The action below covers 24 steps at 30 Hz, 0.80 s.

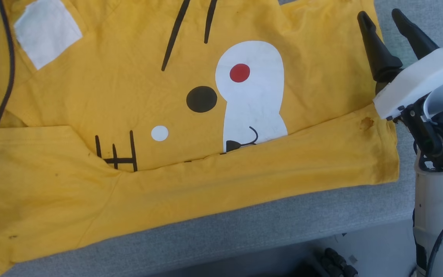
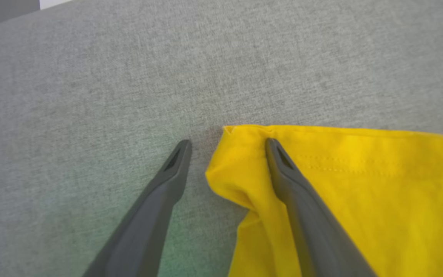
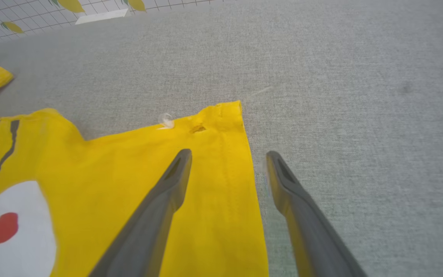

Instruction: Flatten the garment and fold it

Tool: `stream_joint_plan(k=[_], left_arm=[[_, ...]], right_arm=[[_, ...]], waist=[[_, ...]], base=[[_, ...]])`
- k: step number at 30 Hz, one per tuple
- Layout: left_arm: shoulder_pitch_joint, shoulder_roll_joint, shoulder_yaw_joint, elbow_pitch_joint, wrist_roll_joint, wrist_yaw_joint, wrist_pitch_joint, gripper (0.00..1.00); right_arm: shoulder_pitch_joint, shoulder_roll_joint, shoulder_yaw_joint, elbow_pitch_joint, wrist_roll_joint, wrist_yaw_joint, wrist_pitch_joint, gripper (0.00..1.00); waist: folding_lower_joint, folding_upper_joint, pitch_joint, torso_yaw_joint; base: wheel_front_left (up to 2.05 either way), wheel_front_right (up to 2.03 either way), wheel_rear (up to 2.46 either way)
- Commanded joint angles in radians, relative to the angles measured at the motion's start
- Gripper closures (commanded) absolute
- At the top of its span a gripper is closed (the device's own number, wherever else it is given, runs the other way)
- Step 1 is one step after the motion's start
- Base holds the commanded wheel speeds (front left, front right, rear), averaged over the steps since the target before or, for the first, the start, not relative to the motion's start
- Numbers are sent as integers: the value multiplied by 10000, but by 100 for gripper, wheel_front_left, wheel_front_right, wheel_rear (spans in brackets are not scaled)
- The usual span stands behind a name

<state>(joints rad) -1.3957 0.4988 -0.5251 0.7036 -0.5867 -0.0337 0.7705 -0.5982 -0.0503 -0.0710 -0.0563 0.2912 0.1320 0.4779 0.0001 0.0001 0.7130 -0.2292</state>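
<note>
Fingers (image 2: 306,215) of the left gripper (image 2: 227,148) and right gripper (image 3: 227,157) gape wide and empty, each astride a corner of the shirt (image 1: 129,96). It lies on the grey table (image 1: 244,231), one edge folded over the print; more folds likely remain.

You're looking at a grey woven surface (image 1: 244,231). Beyond its far edge is a white gridded area with yellow leaf shapes (image 3: 33,15), and below its near edge a pale floor (image 1: 379,246).

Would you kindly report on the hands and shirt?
Left hand open at corner of shirt; right hand open over its hem. Shirt spread out, near edge folded over print. Black cable across its left side.
</note>
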Motion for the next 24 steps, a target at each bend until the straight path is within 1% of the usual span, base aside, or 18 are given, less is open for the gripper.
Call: stream_joint_plan(k=[1,3,4,6,10,15,19,24], left_arm=[[575,-90,-219,262,-104,95,524,0],[777,-46,-278,133,-147,181,814,76],[853,-28,-222,-8,-221,211,796,100],[947,16,-122,-188,-326,255,716,100],[1047,-118,339,-681,-791,343,212,100],[1072,-355,763,-1174,-1288,202,-390,100],[1043,-479,980,-1528,-1564,25,-767,100],[1159,-535,1010,-1955,-1718,-103,-918,100]], right_arm=[[72,0,-43,-86,-28,-13,-90,0],[66,1,-72,-117,-59,-13,-99,0],[51,1,-81,-132,-76,-13,-92,0],[12,1,-96,-142,-127,-13,-79,0],[-107,1,-190,-135,-340,-13,10,0],[-531,1,-418,-254,-956,-13,451,0],[-1194,1,-431,-175,-1890,-13,1538,0],[-2145,-130,-530,543,-3100,-13,3696,0]], waist=[[-1,-1,216,-122],[-1,-1,245,-99],[-1,-1,253,-82],[-1,-1,237,-42],[-1,-1,36,184],[-1,-1,-299,597],[-1,-1,-466,906],[-1,-1,-470,1220]], base=[[0,0,0],[0,0,0],[0,0,0],[0,0,0],[0,0,0],[0,0,0],[0,0,0],[0,0,0]])
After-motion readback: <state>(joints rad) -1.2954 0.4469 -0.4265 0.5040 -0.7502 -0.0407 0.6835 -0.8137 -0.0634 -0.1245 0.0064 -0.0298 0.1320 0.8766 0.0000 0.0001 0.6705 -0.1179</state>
